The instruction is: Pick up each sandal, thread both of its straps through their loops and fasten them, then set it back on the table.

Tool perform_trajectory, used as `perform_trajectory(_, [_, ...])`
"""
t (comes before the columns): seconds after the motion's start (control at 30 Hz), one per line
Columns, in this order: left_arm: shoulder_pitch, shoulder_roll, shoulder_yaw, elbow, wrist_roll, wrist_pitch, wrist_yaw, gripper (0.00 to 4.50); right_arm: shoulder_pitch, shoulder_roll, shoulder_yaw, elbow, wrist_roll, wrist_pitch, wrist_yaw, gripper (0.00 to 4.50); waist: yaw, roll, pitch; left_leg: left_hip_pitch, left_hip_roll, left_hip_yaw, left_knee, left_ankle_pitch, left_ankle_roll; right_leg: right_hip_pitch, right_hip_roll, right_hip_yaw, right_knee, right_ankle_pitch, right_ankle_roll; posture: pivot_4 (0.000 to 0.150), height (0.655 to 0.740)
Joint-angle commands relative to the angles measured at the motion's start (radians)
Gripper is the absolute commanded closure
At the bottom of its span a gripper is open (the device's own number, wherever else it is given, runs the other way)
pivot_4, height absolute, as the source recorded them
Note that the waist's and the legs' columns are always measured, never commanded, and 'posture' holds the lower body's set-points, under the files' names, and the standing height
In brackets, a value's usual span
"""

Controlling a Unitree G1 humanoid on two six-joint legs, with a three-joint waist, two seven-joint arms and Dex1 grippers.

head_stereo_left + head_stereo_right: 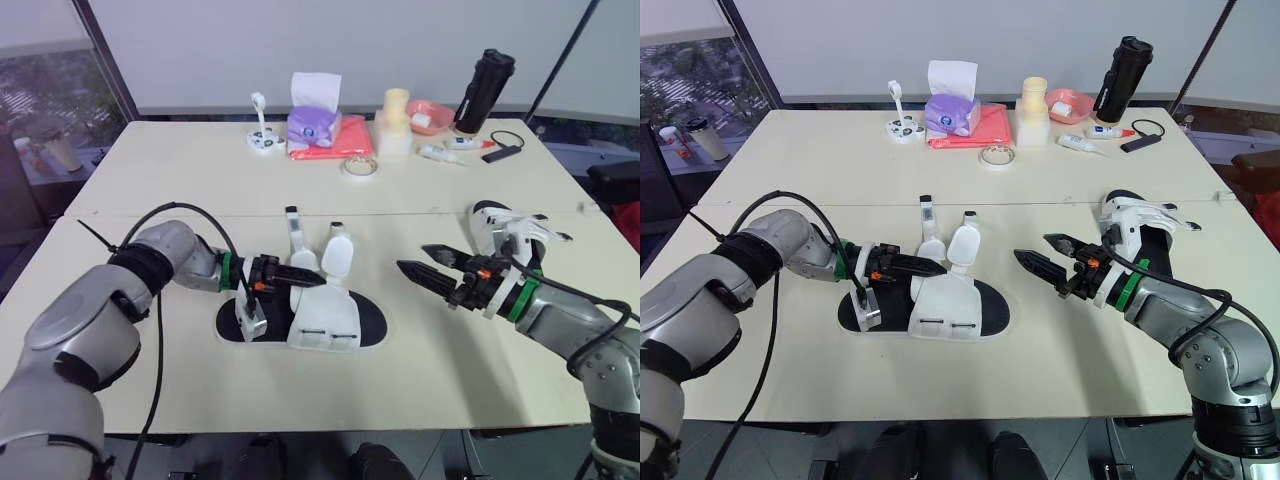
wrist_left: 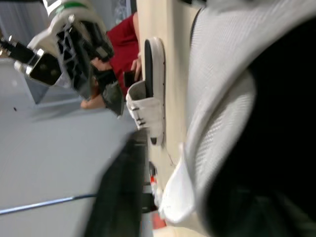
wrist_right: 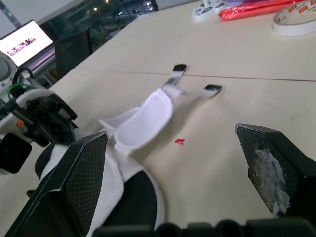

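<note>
Now, at lower centre, I am holding my left gripper (image 1: 318,281), partly open, against the sandal (image 1: 330,325) lying lengthwise left-to-right on the table (image 1: 450,370), while my right gripper (image 1: 412,259), jaws wide apart, is hovering off to its right, pointing toward its unfastened straps (image 1: 336,255).

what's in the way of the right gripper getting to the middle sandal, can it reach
Probably yes: the right gripper is open, with bare table between it and the sandal; the left gripper is on its far side.
</note>
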Motion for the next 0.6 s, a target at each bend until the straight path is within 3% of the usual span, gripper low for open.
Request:
perform_trajectory(0.03, [0.023, 0.024, 0.055, -0.015, -0.073, -0.037, -0.052, 0.60, -0.007, -0.023, 0.001, -0.016, 0.002, 0.012, 0.027, 0.00, -0.002, 0.000, 0.000, 0.000, 0.000, 0.000, 0.000, 0.000, 0.000, 0.000, 0.000, 0.000, 0.000, 0.000, 0.000, 0.150, 0.7400])
perform_trajectory(0.07, [0.033, 0.029, 0.070, -0.007, -0.107, -0.057, -0.091, 0.06, -0.008, -0.031, 0.007, -0.017, 0.001, 0.018, 0.037, 0.00, -0.002, 0.000, 0.000, 0.000, 0.000, 0.000, 0.000, 0.000, 0.000, 0.000, 0.000, 0.000, 0.000, 0.000, 0.000, 0.150, 0.7400])
perform_trajectory(0.2, [0.101, 0.091, 0.140, 0.044, -0.375, -0.149, -0.342, 0.02, -0.005, -0.103, 0.067, -0.040, -0.021, 0.033, 0.146, 0.00, -0.005, 0.000, -0.002, 0.000, 0.000, 0.001, 0.000, 0.000, 0.000, -0.001, 0.000, 0.000, 0.001, 0.000, 0.000, 0.150, 0.7400])
perform_trajectory(0.33, [0.234, 0.247, 0.125, -0.135, -0.740, -0.127, -0.642, 0.02, -0.001, -0.186, 0.205, -0.045, -0.159, -0.056, 0.273, 0.00, -0.012, 0.000, -0.002, 0.001, 0.001, 0.001, -0.001, 0.000, 0.000, -0.002, 0.000, 0.000, 0.003, 0.000, 0.000, 0.150, 0.7400])
perform_trajectory(0.43, [0.377, 0.372, 0.143, -0.336, -1.136, 0.079, -0.886, 0.00, -0.019, -0.183, 0.272, 0.002, -0.233, -0.137, 0.351, 0.82, -0.011, 0.000, -0.002, 0.001, 0.004, 0.001, 0.000, 0.000, 0.000, -0.003, 0.000, -0.001, 0.004, 0.000, 0.000, 0.150, 0.7400])
perform_trajectory(0.5, [0.481, 0.432, 0.175, -0.468, -1.389, 0.273, -1.067, 0.00, -0.030, -0.175, 0.311, 0.039, -0.289, -0.188, 0.387, 1.79, -0.006, 0.000, -0.002, 0.001, 0.004, 0.000, 0.002, 0.001, -0.001, -0.002, -0.001, -0.003, 0.007, 0.000, 0.000, 0.150, 0.7400])
perform_trajectory(0.6, [0.645, 0.508, 0.271, -0.698, -1.807, 0.703, -1.293, 0.00, -0.058, -0.153, 0.366, 0.108, -0.362, -0.260, 0.434, 3.25, -0.009, 0.000, -0.002, 0.001, 0.004, 0.000, 0.008, 0.001, 0.000, -0.001, -0.001, -0.004, 0.012, 0.000, 0.000, 0.150, 0.7400])
